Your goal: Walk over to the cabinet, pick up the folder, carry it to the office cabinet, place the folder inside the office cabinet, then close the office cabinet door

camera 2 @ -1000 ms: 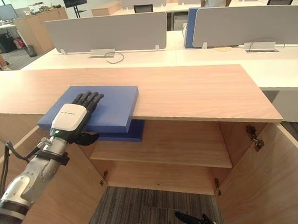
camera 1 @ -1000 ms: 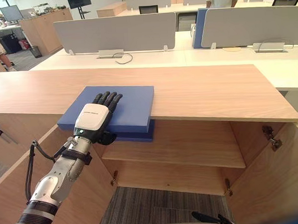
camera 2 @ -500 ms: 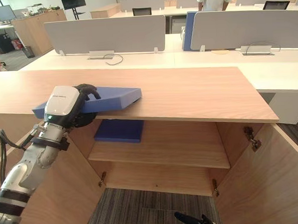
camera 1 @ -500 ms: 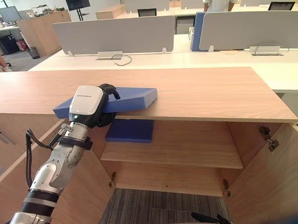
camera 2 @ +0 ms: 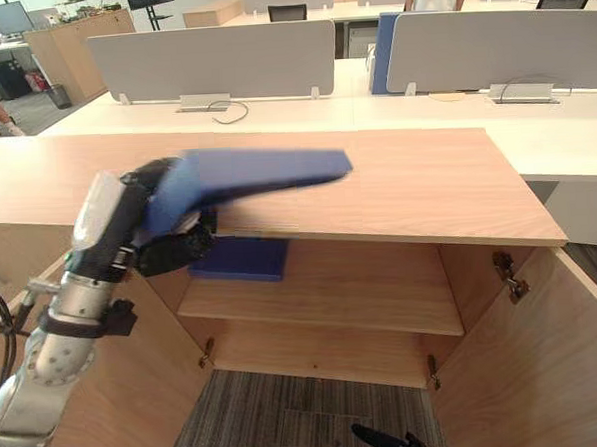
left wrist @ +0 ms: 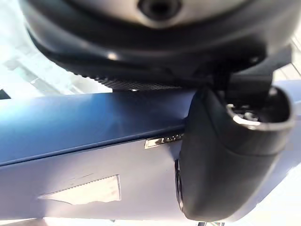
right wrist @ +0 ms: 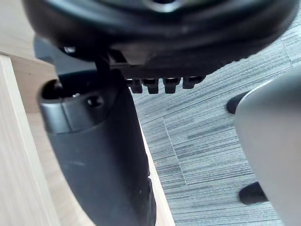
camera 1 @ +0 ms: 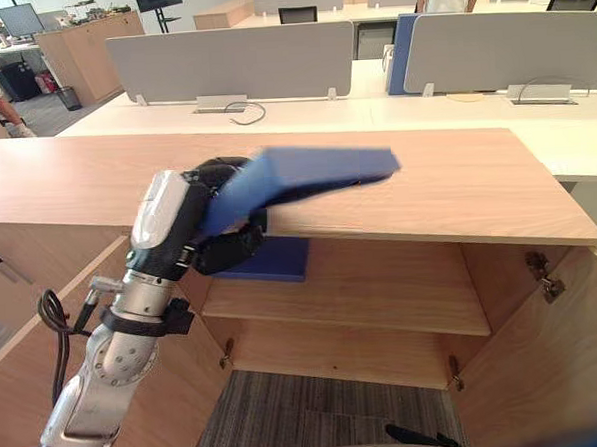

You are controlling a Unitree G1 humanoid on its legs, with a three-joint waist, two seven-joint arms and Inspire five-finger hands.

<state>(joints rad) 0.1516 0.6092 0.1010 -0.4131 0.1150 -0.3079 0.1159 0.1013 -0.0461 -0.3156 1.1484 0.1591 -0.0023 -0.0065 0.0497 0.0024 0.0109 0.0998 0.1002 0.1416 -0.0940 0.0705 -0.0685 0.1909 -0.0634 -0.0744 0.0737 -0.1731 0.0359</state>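
Blue folder is raised over the front of the wood bench, tilted, far end out over the top; it's blurred. L hand has it by the near end, fingers curled over the upper face, thumb vs the underside. Below, cabinet door stands open. 2nd blue folder lies flat on the upper shelf, left side. R hand hangs low over grey carpet; can't tell its grip.
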